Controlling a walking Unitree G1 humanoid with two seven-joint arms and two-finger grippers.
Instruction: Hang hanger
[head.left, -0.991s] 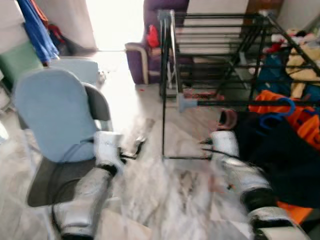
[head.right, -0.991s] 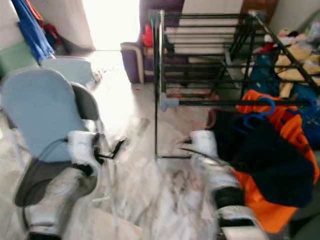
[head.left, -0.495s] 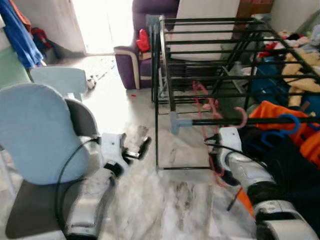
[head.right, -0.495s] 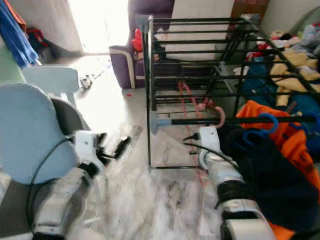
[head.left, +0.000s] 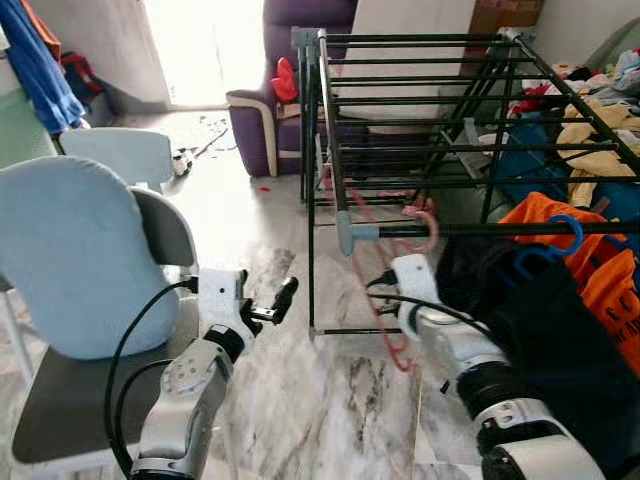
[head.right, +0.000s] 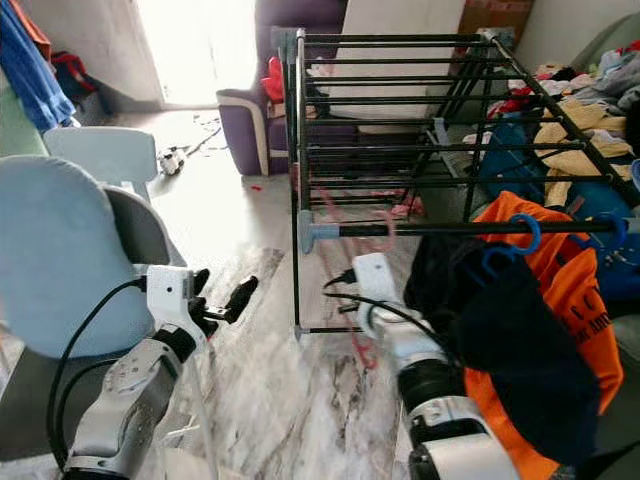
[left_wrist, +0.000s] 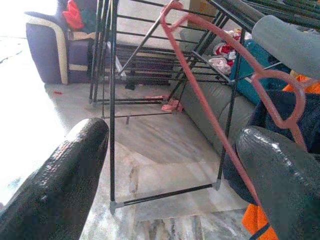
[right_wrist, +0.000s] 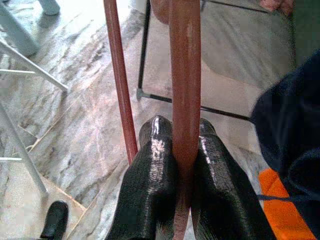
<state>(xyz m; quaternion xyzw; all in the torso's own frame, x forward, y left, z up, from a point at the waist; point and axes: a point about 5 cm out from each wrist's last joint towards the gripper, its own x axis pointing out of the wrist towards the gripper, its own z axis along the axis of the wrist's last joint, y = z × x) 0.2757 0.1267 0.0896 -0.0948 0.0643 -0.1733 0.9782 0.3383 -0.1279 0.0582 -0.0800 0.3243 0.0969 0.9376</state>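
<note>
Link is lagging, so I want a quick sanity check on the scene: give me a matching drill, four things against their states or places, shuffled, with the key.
Things:
1. pink hanger
2. left claw
3. right claw
4. orange garment

States or places:
A. open, holding nothing, in front of the chair
B. hook at the near rail of the drying rack
C. draped on the rack, on a blue hanger
D. shut on the hanger's bar

Pairs: 1-B, 2-A, 3-D, 4-C

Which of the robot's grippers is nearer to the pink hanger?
Right. The right gripper is clamped on the pink hanger below the rack rail; the left gripper hangs open, apart, beside the rack.
</note>
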